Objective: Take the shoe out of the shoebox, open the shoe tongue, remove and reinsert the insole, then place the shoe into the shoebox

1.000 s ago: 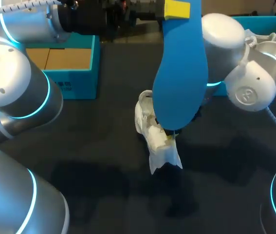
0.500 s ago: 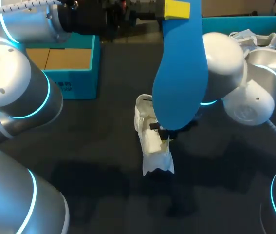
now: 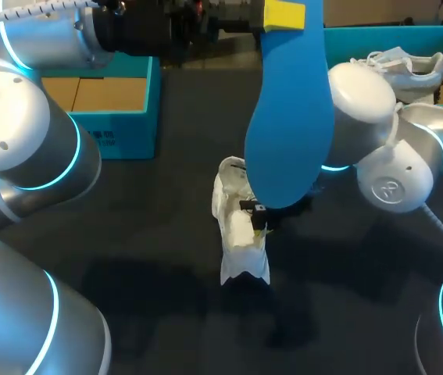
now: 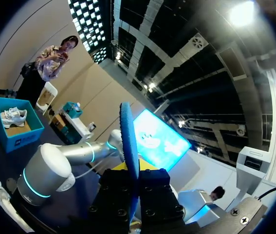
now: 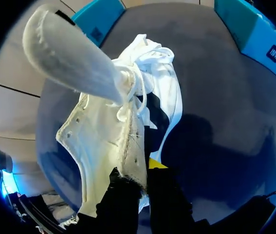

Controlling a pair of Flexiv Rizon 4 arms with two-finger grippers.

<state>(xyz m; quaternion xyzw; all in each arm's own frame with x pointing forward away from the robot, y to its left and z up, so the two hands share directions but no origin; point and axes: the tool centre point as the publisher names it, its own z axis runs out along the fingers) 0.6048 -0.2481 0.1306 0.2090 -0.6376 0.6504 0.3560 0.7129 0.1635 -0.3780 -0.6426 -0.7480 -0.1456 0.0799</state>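
Overhead first: white shoe [image 3: 239,226] down on the dark table [image 3: 127,266], upper splayed open, pinched at one side by the right gripper [image 3: 259,216], fingers drawn narrow onto the fabric. Straight above the shoe, blue insole [image 3: 287,117] hanging upright, clamped at its top end in the left gripper [image 3: 284,14]. Beyond the shoe to the left, teal left shoebox [image 3: 119,133] with bare cardboard floor; beyond the shoe to the right, teal right shoebox [image 3: 354,35] with a second shoe [image 3: 405,66] inside.

Next, from the left wrist: insole [image 4: 128,141] edge-on, squeezed from both sides between the dark fingers [image 4: 113,200] of the left gripper [image 4: 134,190]. Far below, shoe [image 4: 1,200] on the table, right arm [image 4: 45,170] bent down right beside it, right shoebox [image 4: 23,141] and second shoe [image 4: 12,116] well beyond the shoe.

Lastly, from the right wrist: shoe [image 5: 103,141] close ahead of the right gripper [image 5: 140,178], edge of its eyelet panel held tight between both fingers, yellow tip [image 5: 157,163] against the fabric. Laces [image 5: 142,92] loose over the shoe's opening; long pale flap [image 5: 69,53] sticking out from the shoe, away from the gripper.
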